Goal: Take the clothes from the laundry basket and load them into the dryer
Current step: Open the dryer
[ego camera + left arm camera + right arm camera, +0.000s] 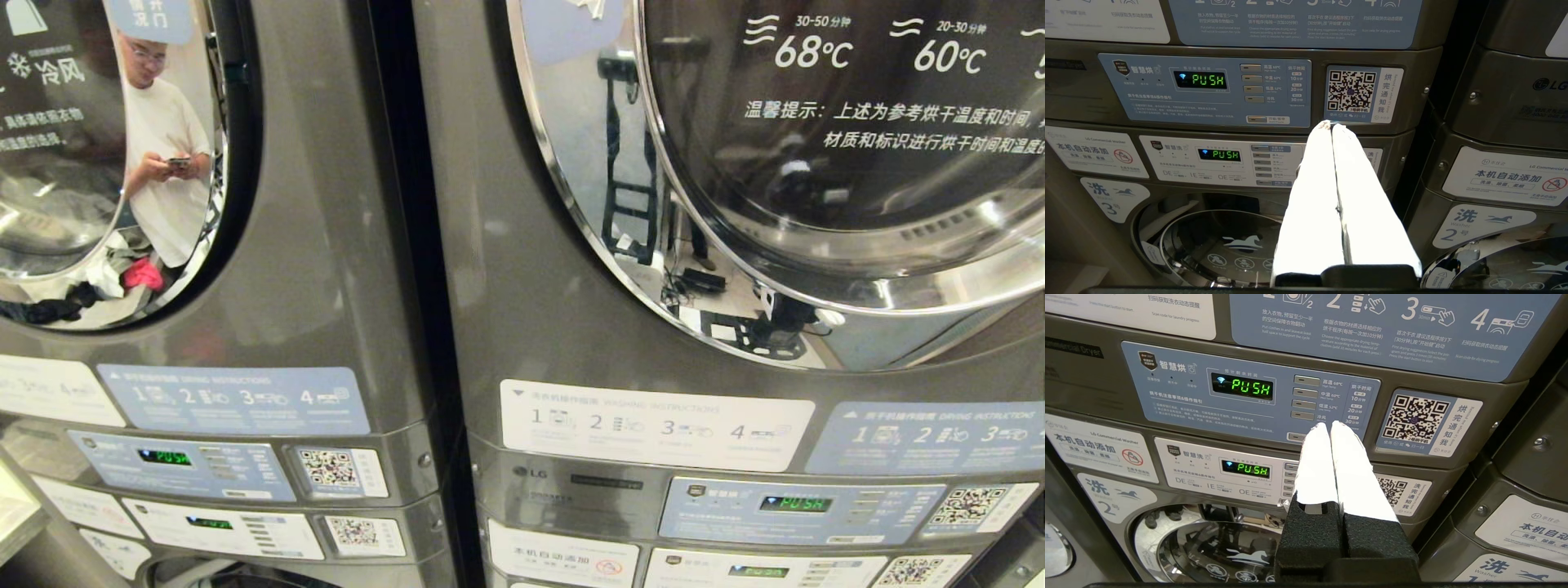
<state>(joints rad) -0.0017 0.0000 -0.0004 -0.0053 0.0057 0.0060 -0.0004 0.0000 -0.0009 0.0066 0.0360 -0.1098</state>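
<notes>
The dryer (816, 163) filled the right of the head view, its chrome-rimmed door closed, a like grey stack (204, 245) to its left. Both the left gripper (1331, 125) and right gripper (1329, 425) were clenched empty before control panels (1249, 396) reading PUSH; a person seemed mirrored in the left door

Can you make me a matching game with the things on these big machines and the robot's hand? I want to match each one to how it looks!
Things:
1. dryer door
2. PUSH display
3. QR code sticker
4. right hand

Looks:
A. glowing green letters
B. black and white squares
C. shiny chrome rim
D. shut, white fingers together

Pairs: 1-C, 2-A, 3-B, 4-D
</notes>
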